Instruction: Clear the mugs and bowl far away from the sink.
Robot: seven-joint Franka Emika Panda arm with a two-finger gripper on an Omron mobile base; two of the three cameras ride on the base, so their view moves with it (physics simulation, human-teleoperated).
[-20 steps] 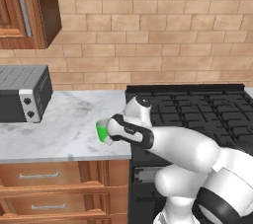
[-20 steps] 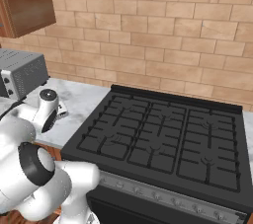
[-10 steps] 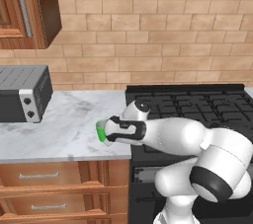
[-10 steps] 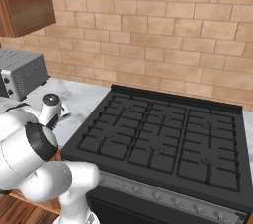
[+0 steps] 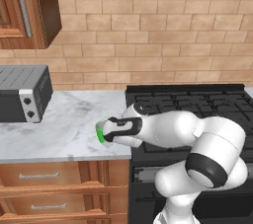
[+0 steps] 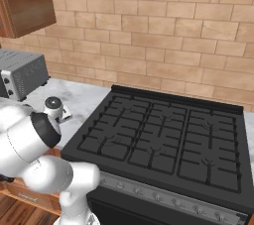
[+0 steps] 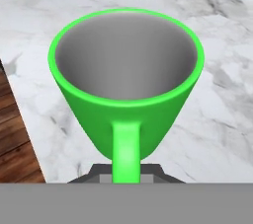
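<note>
Currently a bright green mug (image 7: 127, 87) is held by its handle in the gripper (image 5: 106, 131), jaws clamped nearly shut on that thin vertical strap; in the hand view the handle runs straight down into the fingertips at the bottom edge. Mug is seen over the marble counter (image 5: 64, 124), near its front edge and just left of the black stove (image 5: 197, 109). Whether its base is resting on the marble or lifted slightly cannot be told from these views. It is upright, and the grey interior looks empty.

Handling, as judged: rigid, light, smooth glazed-type surface, so likely slippery. A handle grip puts the cup's weight off to one side of the jaws, so swing or rotation about the pinch is to be expected if it is moved fast. The handle is the only narrow feature; the flared rim looks too wide for a pinch like this, though one wall could be pinched over the lip as an alternative. Chipping is possible if it is dropped or knocked on the stove edge.

A toaster oven (image 5: 22, 94) is seen at the counter's left end, well apart from the mug. This spot looks acceptable as a drop-off.
</note>
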